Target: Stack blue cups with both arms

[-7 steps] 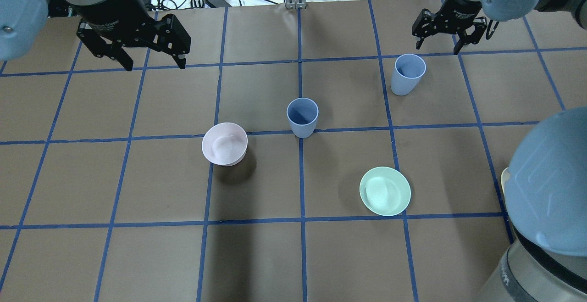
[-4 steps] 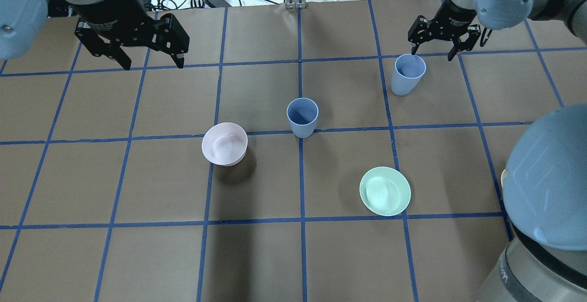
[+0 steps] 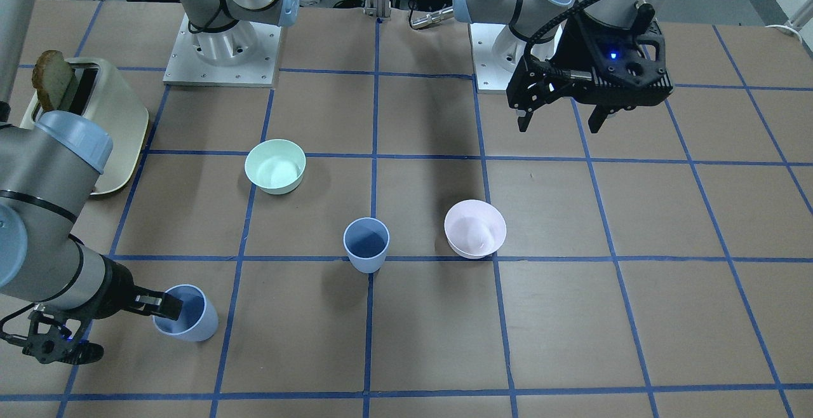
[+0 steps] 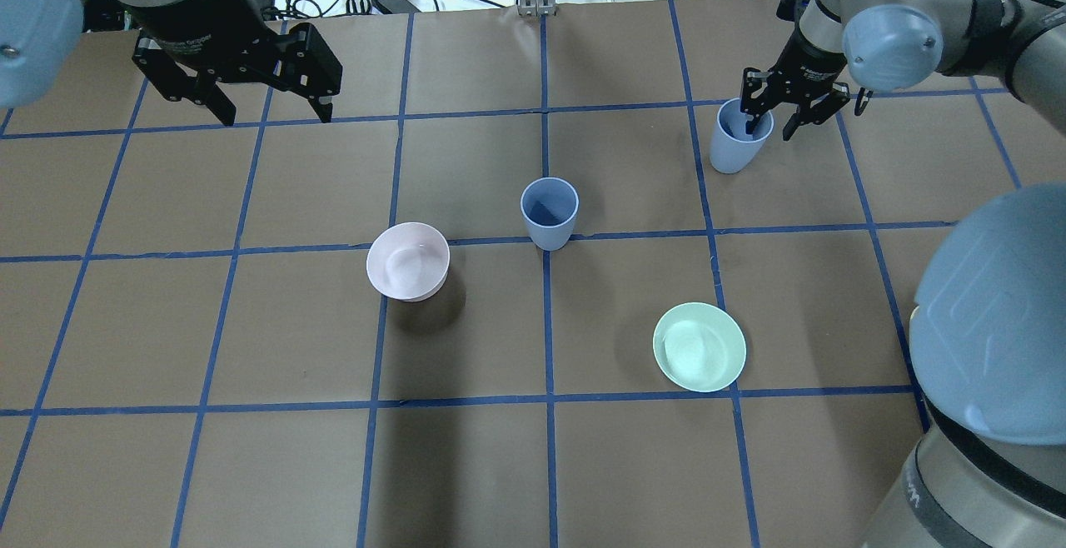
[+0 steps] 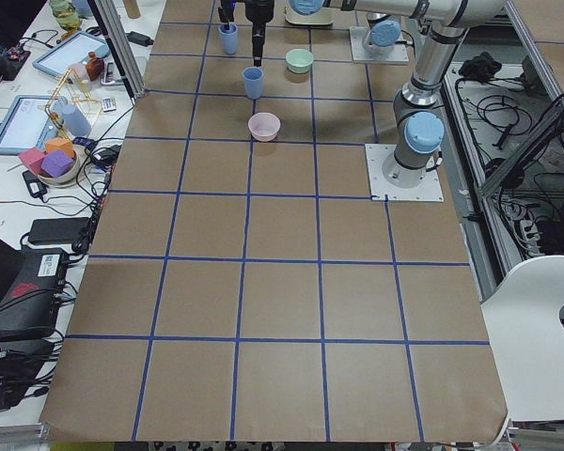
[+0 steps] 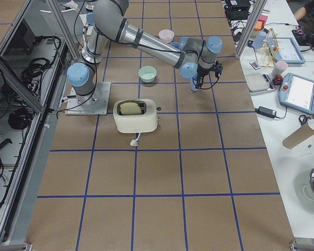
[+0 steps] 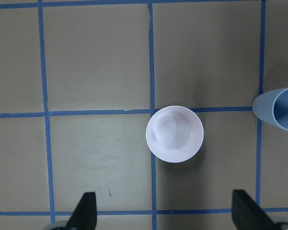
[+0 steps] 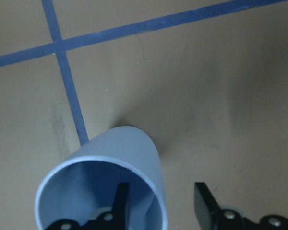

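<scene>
Two pale blue cups stand upright on the brown table. One cup (image 4: 549, 213) is at the centre, also in the front view (image 3: 366, 244) and at the right edge of the left wrist view (image 7: 278, 108). The other cup (image 4: 733, 148) is far right, but on the left in the front view (image 3: 187, 321). My right gripper (image 4: 770, 127) is open and straddles this cup's wall, one finger inside the rim and one outside, as the right wrist view (image 8: 161, 203) shows. My left gripper (image 4: 276, 115) is open and empty, high above the table's far left, but on the right in the front view (image 3: 560, 127).
A pale pink bowl (image 4: 407, 261) sits left of the centre cup, right under the left wrist camera (image 7: 174, 133). A mint-green bowl (image 4: 699, 346) sits nearer the robot on the right. A cream toaster (image 3: 95, 119) with toast stands by the right arm's base.
My right gripper has come down and moved toward the far right cup, and one finger now sits inside its rim. The left gripper has barely moved.
</scene>
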### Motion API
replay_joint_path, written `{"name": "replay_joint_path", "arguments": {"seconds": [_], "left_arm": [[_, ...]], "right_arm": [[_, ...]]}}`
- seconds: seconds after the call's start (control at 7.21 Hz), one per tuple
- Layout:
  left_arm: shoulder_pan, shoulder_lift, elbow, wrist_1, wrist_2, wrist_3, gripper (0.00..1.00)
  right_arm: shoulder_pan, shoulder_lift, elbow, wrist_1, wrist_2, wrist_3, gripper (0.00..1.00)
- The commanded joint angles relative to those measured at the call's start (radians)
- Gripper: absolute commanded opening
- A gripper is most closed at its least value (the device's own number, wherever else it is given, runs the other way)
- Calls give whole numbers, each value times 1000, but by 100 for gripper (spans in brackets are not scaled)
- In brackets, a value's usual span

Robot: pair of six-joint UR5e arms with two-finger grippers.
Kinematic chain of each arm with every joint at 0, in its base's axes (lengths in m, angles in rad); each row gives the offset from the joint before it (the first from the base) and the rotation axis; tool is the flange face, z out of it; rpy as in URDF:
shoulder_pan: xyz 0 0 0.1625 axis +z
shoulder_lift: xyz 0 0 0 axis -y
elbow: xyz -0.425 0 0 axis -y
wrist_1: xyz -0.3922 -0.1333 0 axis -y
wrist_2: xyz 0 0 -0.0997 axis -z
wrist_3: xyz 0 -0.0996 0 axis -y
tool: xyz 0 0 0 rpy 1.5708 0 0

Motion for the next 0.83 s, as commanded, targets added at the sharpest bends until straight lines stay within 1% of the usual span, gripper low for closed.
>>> {"name": "replay_joint_path", "arguments": {"seconds": [0.0, 0.28, 0.42, 0.55, 0.69], "left_arm": [[0, 1, -1, 0, 1, 0, 100], [0, 1, 1, 0, 2, 0, 100], [0, 2, -1, 0, 4, 0, 100], [0, 2, 1, 0, 4, 0, 100], [0, 2, 1, 0, 4, 0, 100]], "right_arm": [[5, -9, 7, -14, 31, -23, 0], [7, -23, 14, -12, 21, -33, 0], [10, -71, 5, 3, 20, -27, 0], [55, -145, 5, 62, 22, -14, 0], [127, -185, 5, 84, 17, 18, 0]]}}
